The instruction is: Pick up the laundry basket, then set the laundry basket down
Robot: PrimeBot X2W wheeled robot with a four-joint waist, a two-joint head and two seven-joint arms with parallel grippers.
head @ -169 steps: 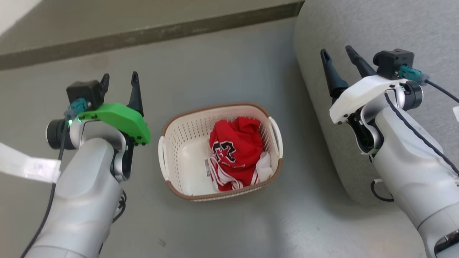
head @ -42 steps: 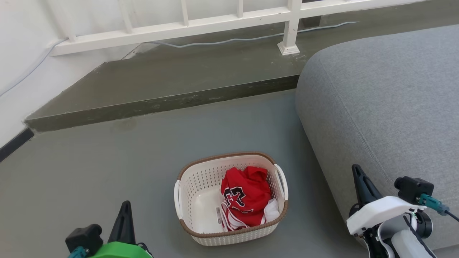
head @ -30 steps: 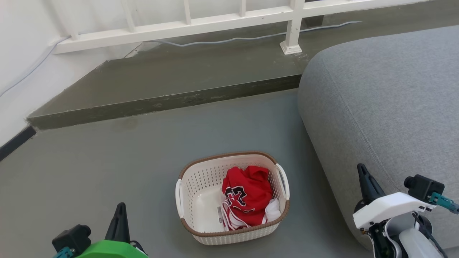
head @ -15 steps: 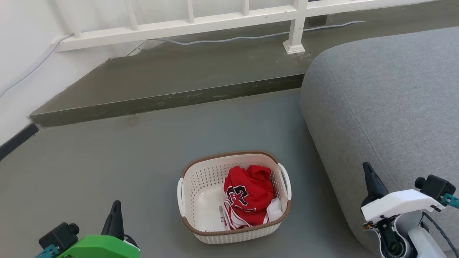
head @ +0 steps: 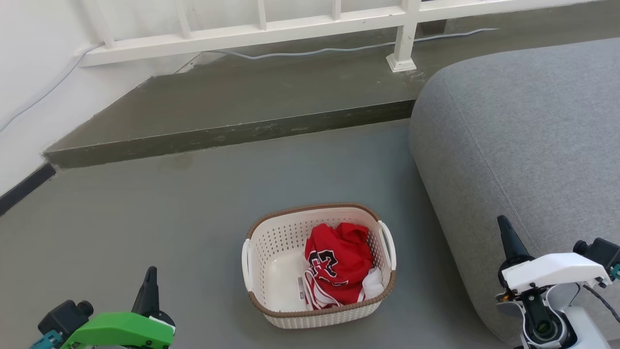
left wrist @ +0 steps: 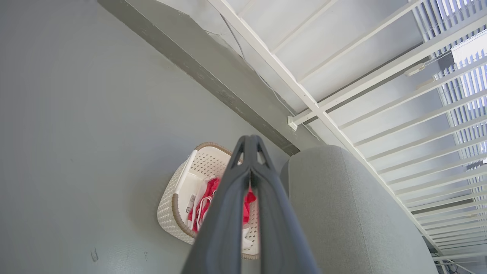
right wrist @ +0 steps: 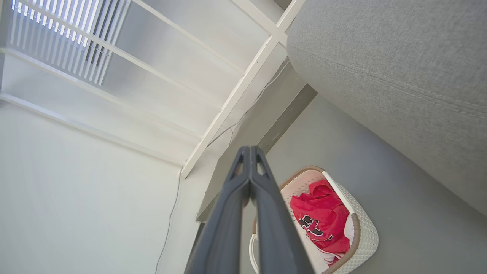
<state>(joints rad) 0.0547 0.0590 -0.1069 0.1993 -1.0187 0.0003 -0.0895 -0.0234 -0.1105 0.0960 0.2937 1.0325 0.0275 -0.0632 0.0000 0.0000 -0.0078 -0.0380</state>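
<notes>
The laundry basket (head: pixel 278 240) stands upright on the grey floor, cream-white and perforated, with a brown rim and white side handles. A crumpled red jersey (head: pixel 339 261) lies in its right half. My left gripper (head: pixel 150 278) is low at the picture's lower left, well apart from the basket. My right gripper (head: pixel 503 228) is at the lower right, in front of the sofa. The wrist views show both grippers, left (left wrist: pixel 250 137) and right (right wrist: pixel 249 148), shut with nothing held. The basket (left wrist: pixel 167 213) lies below and beyond them (right wrist: pixel 365 232).
A large grey sofa (head: pixel 523 135) fills the right side, close to the basket. A raised dark step (head: pixel 232 133) crosses the floor behind, with a white railing (head: pixel 290 26) and a cable on it. A white wall (head: pixel 29 72) stands at the left.
The camera has lifted since the oldest frame, where both grippers stood open on either side of the basket. They now sit shut, lower and further out. The basket rests in the same place.
</notes>
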